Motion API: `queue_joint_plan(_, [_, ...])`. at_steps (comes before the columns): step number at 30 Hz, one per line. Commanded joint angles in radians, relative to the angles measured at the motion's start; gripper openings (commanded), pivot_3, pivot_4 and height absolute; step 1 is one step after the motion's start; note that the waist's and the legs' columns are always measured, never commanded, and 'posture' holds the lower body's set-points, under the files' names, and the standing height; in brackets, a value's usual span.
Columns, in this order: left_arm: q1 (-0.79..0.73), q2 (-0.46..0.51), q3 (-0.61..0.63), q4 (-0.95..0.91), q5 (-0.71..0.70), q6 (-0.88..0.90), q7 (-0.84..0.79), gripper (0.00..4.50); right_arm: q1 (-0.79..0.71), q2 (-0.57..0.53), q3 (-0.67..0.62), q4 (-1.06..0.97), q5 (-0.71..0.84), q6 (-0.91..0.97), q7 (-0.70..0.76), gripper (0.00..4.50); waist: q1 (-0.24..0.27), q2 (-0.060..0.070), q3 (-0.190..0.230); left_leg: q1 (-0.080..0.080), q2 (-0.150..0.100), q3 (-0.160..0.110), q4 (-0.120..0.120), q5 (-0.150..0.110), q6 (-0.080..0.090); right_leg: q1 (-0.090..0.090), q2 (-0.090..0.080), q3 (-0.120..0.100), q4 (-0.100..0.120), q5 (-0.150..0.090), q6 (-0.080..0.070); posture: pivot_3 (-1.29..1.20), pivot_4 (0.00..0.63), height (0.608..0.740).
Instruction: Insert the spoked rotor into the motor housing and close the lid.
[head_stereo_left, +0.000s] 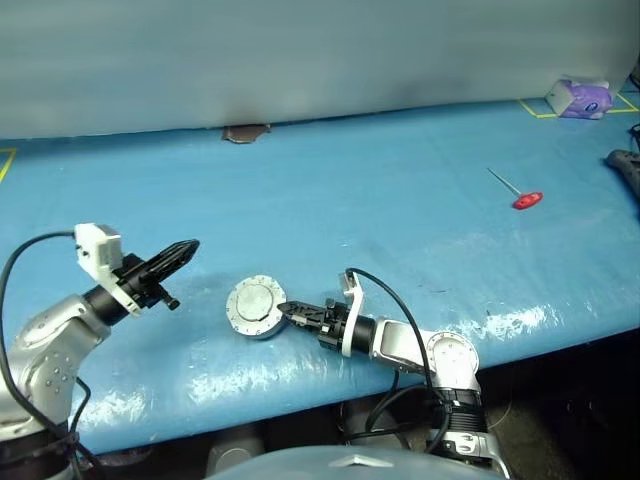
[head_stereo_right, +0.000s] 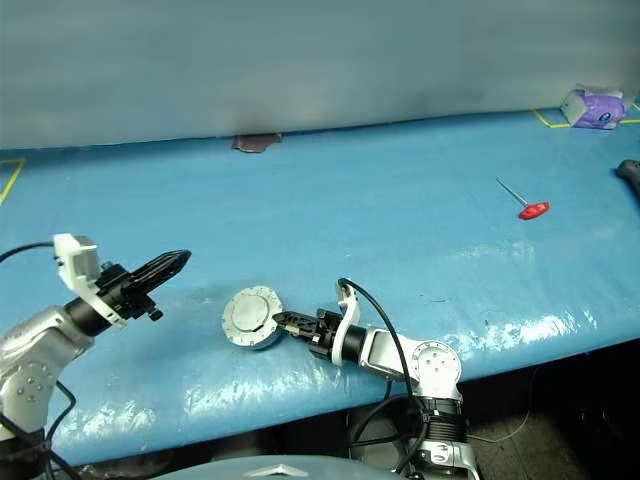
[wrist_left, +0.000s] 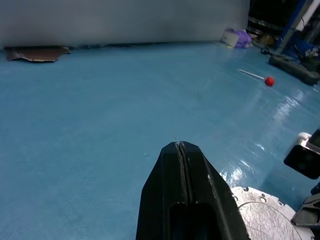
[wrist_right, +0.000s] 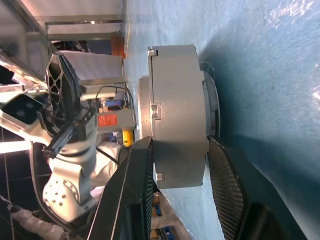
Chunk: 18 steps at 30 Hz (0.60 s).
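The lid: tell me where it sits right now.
In the left eye view the lid sits on the motor housing near the blue table's front edge, between the right gripper's fingers, with the left gripper nearby.

No text, label, brand or number can be read anywhere on the blue table (head_stereo_left: 400, 220). The lid (head_stereo_left: 256, 304) carries a grey top with a ring of small dark marks around its rim. A purple-and-white packet (head_stereo_left: 580, 98) at the far corner bears print too small to make out. In the right wrist view, a red tag (wrist_right: 107, 120) on background equipment shows light marks, also illegible.
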Motion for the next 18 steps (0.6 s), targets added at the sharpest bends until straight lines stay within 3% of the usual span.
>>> queue_joint_plan(1, [0.107,-0.101,0.049,-0.066,-0.233,0.087,0.163,0.00,-0.002,0.078,-0.012,-0.042,0.102,-0.047,-0.033,1.28,0.000,-0.001,0.000,-0.001,0.000,-0.001,0.001,0.000,0.000,0.000,0.000,-0.001,0.000,0.000,0.000,0.00,0.150,0.740])
queue_joint_plan(4, [0.208,-0.222,0.010,-0.092,-0.381,0.095,0.254,0.00,-0.009,0.072,-0.015,-0.055,0.167,-0.084,-0.065,1.28,0.006,-0.001,0.000,-0.003,0.000,-0.003,0.004,0.000,0.000,0.000,0.000,-0.002,0.000,0.000,0.001,0.00,0.150,0.740])
queue_joint_plan(7, [0.277,-0.363,-0.044,-0.114,-0.507,0.056,0.353,0.57,-0.027,0.066,-0.009,-0.063,0.207,-0.129,-0.086,1.28,0.013,-0.001,0.001,-0.007,-0.001,-0.007,0.009,0.000,0.000,-0.001,0.000,-0.005,-0.001,-0.001,-0.002,0.00,0.150,0.740])
queue_joint_plan(11, [0.315,-0.454,-0.087,-0.126,-0.621,0.001,0.414,1.91,-0.063,0.060,-0.002,-0.067,0.233,-0.192,-0.094,1.28,0.016,-0.002,0.001,-0.007,-0.002,-0.008,0.011,0.000,0.001,0.000,0.000,-0.005,0.000,-0.001,-0.003,0.00,0.150,0.740])
queue_joint_plan(18, [0.315,-0.446,-0.113,-0.058,-0.720,-0.055,0.392,4.20,-0.153,0.055,0.005,-0.045,0.233,-0.277,-0.074,1.28,0.011,0.000,0.002,-0.007,-0.002,-0.012,0.010,0.001,0.002,-0.001,0.003,-0.005,0.000,0.000,-0.006,0.00,0.150,0.740])
